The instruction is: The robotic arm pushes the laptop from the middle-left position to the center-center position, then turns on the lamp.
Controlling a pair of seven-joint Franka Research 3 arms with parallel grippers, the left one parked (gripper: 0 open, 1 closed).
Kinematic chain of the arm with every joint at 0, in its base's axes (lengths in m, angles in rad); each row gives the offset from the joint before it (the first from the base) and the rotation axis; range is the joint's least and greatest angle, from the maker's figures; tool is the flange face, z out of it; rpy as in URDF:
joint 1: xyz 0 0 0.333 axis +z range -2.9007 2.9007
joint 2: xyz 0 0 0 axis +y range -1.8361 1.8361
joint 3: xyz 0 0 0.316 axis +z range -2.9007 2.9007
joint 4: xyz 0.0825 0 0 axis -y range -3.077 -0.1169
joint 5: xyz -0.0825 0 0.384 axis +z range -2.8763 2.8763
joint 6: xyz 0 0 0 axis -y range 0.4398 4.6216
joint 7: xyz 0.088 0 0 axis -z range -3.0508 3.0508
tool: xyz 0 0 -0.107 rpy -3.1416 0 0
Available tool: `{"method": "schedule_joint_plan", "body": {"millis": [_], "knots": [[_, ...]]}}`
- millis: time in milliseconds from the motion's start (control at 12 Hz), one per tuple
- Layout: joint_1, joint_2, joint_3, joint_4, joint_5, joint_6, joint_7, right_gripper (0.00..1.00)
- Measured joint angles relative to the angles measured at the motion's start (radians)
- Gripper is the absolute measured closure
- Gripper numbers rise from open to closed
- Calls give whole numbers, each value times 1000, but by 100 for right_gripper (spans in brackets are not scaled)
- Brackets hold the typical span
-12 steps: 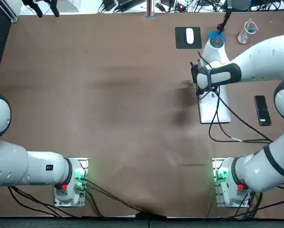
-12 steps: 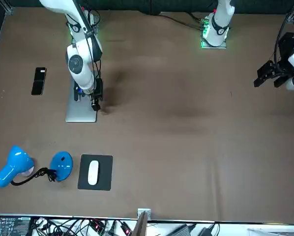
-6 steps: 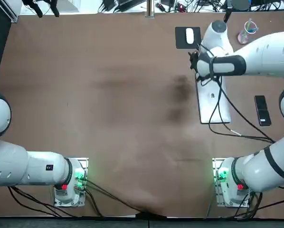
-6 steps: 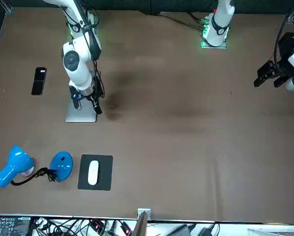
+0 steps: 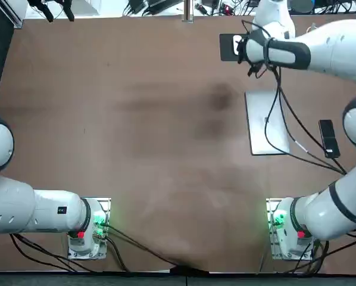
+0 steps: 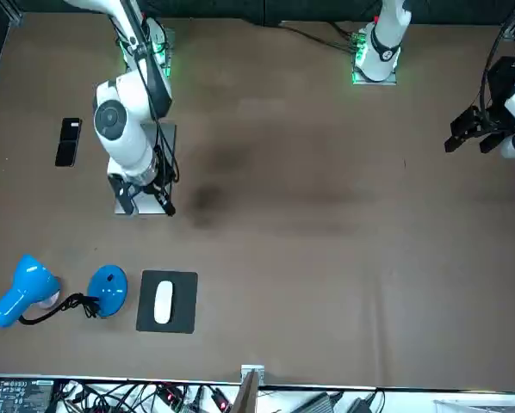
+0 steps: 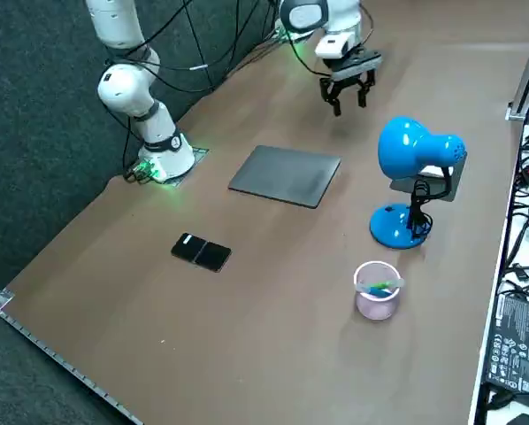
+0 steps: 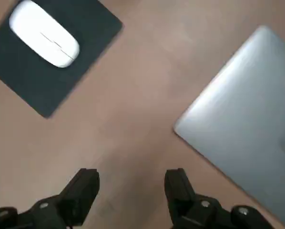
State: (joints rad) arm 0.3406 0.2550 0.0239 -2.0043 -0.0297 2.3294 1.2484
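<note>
The closed silver laptop [image 5: 266, 122] lies flat on the right half of the table, also seen as laptop [image 7: 285, 175] and laptop [image 8: 247, 138]. The blue desk lamp [image 7: 413, 152] stands beyond its far end on a round base [image 6: 109, 290], with its head [image 6: 25, 288] lying out toward the table's right edge. My right gripper [image 7: 348, 99] hangs open and empty above the bare table, between the laptop's far corner and the mouse pad [image 8: 61, 71]. It touches neither. Its fingers [image 8: 85, 181] point down, and gripper [image 6: 145, 205] hides part of the laptop in the front view.
A white mouse [image 6: 163, 303] rests on the black pad [image 6: 167, 323] next to the lamp base. A black phone [image 5: 328, 138] lies right of the laptop. A pink cup [image 7: 376, 289] stands near the right edge. The arm's cable [image 5: 279, 113] trails over the laptop.
My right gripper has moved away from the laptop's left edge toward the far side, ending near the mouse pad and lamp. The laptop has stayed put.
</note>
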Motion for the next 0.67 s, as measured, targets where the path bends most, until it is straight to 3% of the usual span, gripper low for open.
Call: {"method": "schedule_joint_plan", "body": {"millis": [83,250,417,583,667], "knots": [[-4,29,-1,48,-20,-13,-8,16],[-12,92,-1,135,-79,-28,-13,39],[-28,164,-3,217,-137,-32,-21,43],[-68,263,-6,320,-173,-32,-97,58],[-82,286,-8,343,-175,-32,-137,70]]}}
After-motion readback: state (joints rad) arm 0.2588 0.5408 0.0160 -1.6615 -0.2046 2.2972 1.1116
